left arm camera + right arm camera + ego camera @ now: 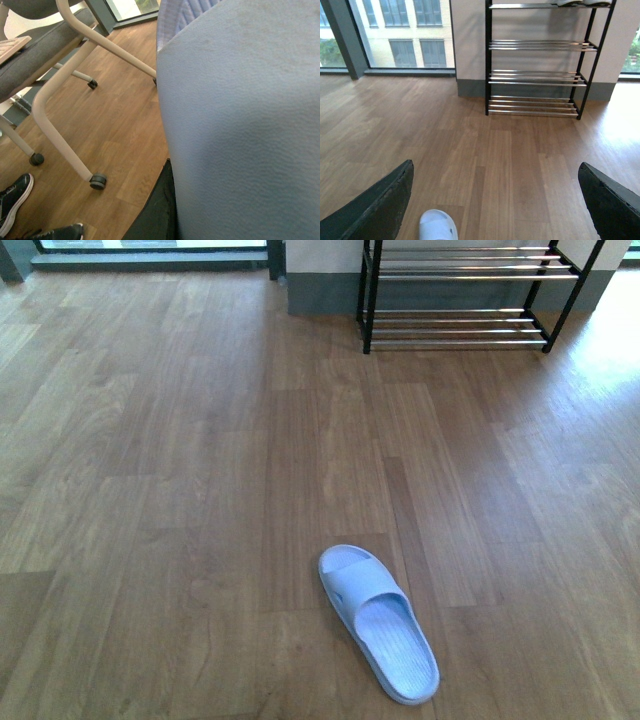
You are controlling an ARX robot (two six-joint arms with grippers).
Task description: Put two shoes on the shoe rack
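One pale-blue slide [378, 623] lies on the wooden floor close in front of me, toe towards the shoe rack [465, 295] at the far wall. Its toe [437, 226] shows between the fingers of my right gripper [495, 210], which hangs open above the floor. In the left wrist view a second pale-blue slide [240, 130] fills most of the picture. My left gripper is shut on it, with one dark finger [155, 215] pressed against its side. The rack [537, 75] has a black frame and chrome rods. Neither arm shows in the front view.
A chair with pale tube legs [65, 125] and casters [97, 181] stands near the left arm. Dark sneakers [15, 200] lie on the floor beside it. Something pale [580, 2] rests on the rack's top shelf. Windows [400, 30] line the far wall.
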